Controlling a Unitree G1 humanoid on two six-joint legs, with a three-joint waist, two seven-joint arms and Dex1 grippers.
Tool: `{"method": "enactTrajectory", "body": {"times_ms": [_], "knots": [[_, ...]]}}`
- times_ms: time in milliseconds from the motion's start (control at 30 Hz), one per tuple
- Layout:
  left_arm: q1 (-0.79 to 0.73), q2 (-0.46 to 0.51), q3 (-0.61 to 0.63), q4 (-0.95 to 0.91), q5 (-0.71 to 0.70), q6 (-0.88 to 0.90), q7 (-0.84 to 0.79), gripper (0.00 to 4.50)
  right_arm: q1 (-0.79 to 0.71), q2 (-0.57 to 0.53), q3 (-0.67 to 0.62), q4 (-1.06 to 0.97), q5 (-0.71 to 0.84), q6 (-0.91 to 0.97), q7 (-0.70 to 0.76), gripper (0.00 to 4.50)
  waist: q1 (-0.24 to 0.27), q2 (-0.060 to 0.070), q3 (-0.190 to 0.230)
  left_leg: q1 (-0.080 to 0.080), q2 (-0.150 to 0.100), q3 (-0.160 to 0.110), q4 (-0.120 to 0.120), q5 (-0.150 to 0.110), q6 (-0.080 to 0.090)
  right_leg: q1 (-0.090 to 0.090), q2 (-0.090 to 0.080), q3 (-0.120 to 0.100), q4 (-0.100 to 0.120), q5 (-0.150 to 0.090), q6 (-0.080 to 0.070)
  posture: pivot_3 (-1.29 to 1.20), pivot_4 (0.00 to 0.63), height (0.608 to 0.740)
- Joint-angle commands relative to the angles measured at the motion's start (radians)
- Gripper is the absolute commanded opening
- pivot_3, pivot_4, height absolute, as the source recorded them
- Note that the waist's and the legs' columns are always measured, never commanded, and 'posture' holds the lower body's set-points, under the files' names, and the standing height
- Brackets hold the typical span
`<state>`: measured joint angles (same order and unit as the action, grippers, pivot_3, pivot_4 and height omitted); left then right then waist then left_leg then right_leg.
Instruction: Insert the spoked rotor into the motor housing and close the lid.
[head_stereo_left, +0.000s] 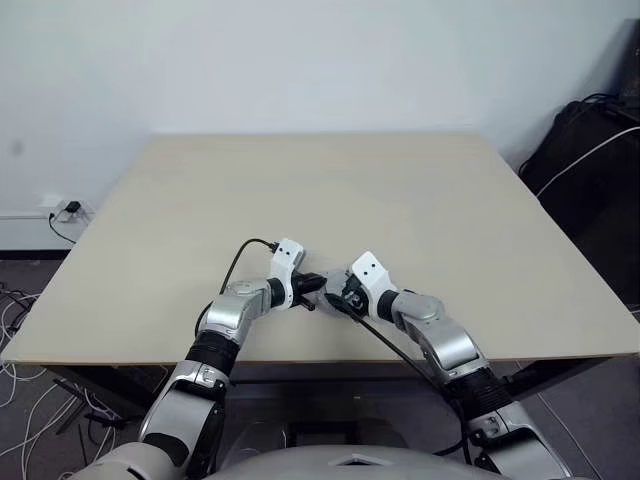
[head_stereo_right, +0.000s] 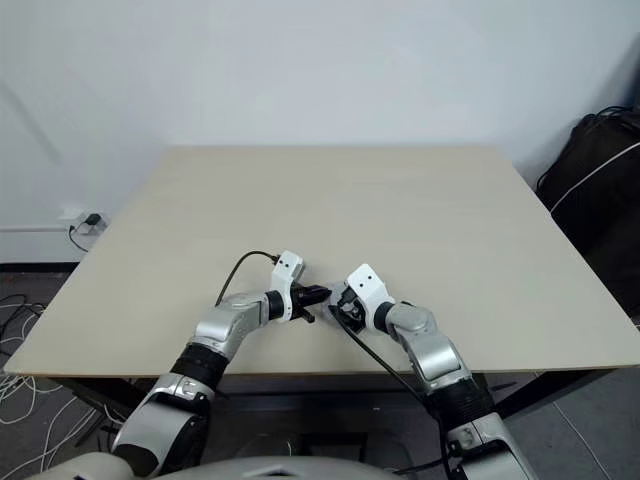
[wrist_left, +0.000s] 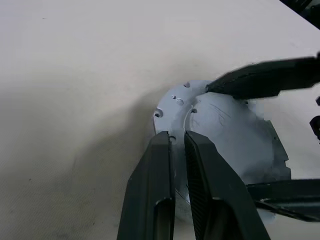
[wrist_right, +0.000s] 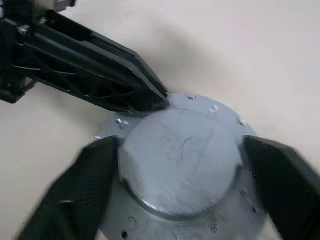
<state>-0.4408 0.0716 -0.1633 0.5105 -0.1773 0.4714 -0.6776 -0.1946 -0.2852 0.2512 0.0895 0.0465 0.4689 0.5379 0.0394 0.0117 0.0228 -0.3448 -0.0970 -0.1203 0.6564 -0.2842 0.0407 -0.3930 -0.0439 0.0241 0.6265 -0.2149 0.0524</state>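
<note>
Where the arms meet, at the near bench edge: two claws closing in from either side on one grey assembly, tips almost nose to nose.
Left claw (wrist_left: 175, 135): closed down to a sliver, black fingers (wrist_left: 200, 175) side by side, thin flange rim nipped between the tips.
Right claw (head_stereo_left: 340, 296): spread wide, one finger (wrist_right: 280, 180) on each side of the cap, nothing clamped; contact with the cap's edge impossible to judge.
Lid (wrist_right: 180, 150): round, matte grey, slightly domed, faintly scratched; seated on top of the motor housing, square between the right claw's fingers and just beside the left claw's tips.
Motor housing (wrist_left: 172, 100): pale grey flange ringed with small holes, showing all round beneath the lid; resting on the bench close to the near edge, roughly midway along it.
Bench (head_stereo_left: 400, 190): pale beige top, stretching away bare beyond the claws to the far edge.
Floor, robot's left: loose cables (head_stereo_left: 20, 400) trailing beside the bench, a wall socket (head_stereo_left: 68, 210) with a plug in it low down.
Robot's right, past the bench corner: black bag (head_stereo_left: 590, 160) with a white cord lying across it.
Backdrop: plain white wall (head_stereo_left: 300, 60) rising straight behind the far edge.
</note>
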Motion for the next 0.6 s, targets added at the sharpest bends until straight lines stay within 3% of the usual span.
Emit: {"method": "enactTrajectory", "body": {"times_ms": [33, 300, 600], "knots": [[0.001, -0.013, -0.021, -0.021, 0.002, 0.004, -0.016, 0.5, 0.035, -0.018, -0.022, -0.015, -0.002, 0.042, -0.015, 4.47, 0.0, 0.0, 0.0, 0.0, 0.0, 0.0, 0.0, 0.0, 0.0, 0.0, 0.0, 0.0, 0.0, 0.0, 0.0, 0.0, 0.0, 0.74], [0.0, -0.009, -0.027, -0.016, 0.005, -0.001, -0.025, 0.5, 0.112, -0.064, -0.077, -0.15, 0.037, 0.075, -0.003, 4.47, 0.004, 0.0, 0.0, -0.001, 0.0, 0.0, 0.0, -0.001, 0.001, 0.0, -0.001, 0.0, 0.0, -0.001, 0.001, 0.0, 0.0, 0.74], [-0.002, -0.014, -0.023, -0.01, 0.003, -0.013, -0.034, 0.5, 0.222, -0.077, -0.219, -0.352, 0.242, 0.071, 0.079, 4.47, 0.004, -0.002, 0.001, -0.004, -0.001, 0.0, 0.001, -0.002, 0.002, -0.003, -0.001, 0.001, -0.001, -0.002, 0.003, 0.0, 0.0, 0.74]]}}
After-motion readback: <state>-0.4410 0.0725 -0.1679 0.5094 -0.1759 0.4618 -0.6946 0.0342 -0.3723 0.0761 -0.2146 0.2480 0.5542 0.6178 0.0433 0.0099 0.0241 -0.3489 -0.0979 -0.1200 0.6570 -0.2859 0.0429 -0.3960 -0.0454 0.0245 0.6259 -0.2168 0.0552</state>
